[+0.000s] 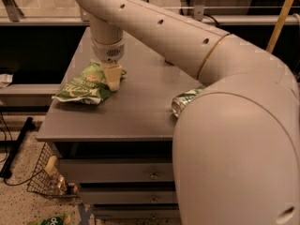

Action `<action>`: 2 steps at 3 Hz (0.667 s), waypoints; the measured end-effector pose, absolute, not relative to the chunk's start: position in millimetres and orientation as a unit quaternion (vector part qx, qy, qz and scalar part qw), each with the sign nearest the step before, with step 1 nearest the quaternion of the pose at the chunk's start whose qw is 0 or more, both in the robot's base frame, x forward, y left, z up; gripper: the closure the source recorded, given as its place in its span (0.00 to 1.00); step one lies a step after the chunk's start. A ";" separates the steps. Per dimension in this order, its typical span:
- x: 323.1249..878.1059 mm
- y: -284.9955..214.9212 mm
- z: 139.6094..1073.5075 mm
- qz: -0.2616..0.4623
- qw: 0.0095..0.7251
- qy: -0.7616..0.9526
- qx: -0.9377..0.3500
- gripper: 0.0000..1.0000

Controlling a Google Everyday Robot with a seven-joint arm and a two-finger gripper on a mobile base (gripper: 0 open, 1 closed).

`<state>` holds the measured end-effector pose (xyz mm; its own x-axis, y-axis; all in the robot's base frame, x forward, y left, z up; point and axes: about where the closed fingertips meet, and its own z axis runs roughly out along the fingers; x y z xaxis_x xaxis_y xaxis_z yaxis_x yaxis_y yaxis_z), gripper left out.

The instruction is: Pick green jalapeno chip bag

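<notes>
Our gripper points straight down at the right end of the green jalapeno chip bag, which lies crumpled near the left edge of the grey table. From this angle we cannot tell whether it is open or has closed on the bag. A dented can lies well to the right.

Grey surface, the claw low over its left part. Dented green-and-silver can lying on its side near the right edge. Drawers beneath. Wire basket on the speckled floor at left, black cable beside it. Yellow pole, upper right.
</notes>
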<state>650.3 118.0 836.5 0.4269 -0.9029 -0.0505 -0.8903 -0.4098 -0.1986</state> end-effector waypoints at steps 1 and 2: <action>649.7 113.3 860.2 -0.037 0.129 0.533 -0.835 0.65; 645.4 109.3 901.5 -0.047 0.176 0.525 -0.831 0.87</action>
